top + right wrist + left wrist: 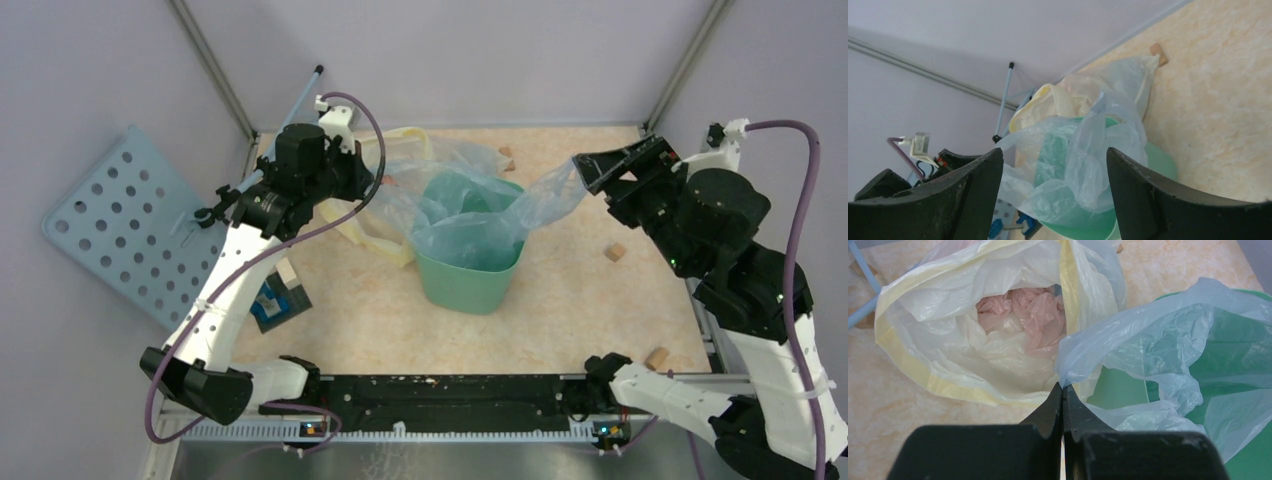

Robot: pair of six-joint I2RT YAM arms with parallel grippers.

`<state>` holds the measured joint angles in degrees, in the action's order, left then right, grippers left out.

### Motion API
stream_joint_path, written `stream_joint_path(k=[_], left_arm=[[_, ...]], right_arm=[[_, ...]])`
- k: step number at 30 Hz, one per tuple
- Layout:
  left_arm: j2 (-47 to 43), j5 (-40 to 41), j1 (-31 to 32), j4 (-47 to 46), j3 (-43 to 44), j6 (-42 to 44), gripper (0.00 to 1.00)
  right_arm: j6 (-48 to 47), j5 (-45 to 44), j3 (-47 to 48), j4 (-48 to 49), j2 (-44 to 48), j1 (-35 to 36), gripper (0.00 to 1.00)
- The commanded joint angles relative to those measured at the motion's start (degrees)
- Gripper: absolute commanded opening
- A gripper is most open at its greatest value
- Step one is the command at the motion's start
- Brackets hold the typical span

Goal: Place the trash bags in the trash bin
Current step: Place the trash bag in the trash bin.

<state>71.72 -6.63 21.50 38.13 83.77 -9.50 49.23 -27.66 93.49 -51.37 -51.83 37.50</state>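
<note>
The beige surface [590, 300] carries the mint-green trash bin [465, 280] at its middle, upright with its mouth up. The pale-blue trash bag [470, 225] sags into that mouth. Its long axis runs left to right, and its right end points at the right tool [585, 172]. Only the left wrist view shows the left tool [1063, 392] clenched on the bag's edge, and pink film [1028, 310] inside the whitish bag [938, 330]. The right wrist view shows the right tool released, jaws wide.
</note>
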Motion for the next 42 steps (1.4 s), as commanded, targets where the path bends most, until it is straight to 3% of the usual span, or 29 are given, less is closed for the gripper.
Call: stream_joint_path(k=[1,10,17,32,37,42], left_arm=[[-1.75,-1.01,-0.09,-2.54,0.20,-0.65,0.00],[-2.53,-1.67,-0.14,-3.22,0.00,-0.82,0.00],[-2.57,-1.80,-0.18,-3.32,0.17,-0.61,0.00],[-1.99,-1.88,-0.11,-4.28,-0.17,-1.11,0.00],[-2.39,-1.80,-0.11,-4.29,-0.57,-1.44,0.00],[-3.11,-1.25,-0.14,-4.38,-1.40,-1.57,0.00]], right_arm=[[7.65,6.14,-0.29,2.74,-3.06,0.45,0.76],[15.89,2.99,-7.24,10.18,-3.15,0.40,0.72],[19.94,-5.24,-8.14,7.02,-4.30,0.43,0.72],[17.32,-8.71,-10.96,7.73,-1.78,0.41,0.73],[17.85,-8.17,-10.95,9.76,-3.41,0.40,0.69],[18.06,-9.98,-11.93,11.51,-4.13,0.22,0.58]])
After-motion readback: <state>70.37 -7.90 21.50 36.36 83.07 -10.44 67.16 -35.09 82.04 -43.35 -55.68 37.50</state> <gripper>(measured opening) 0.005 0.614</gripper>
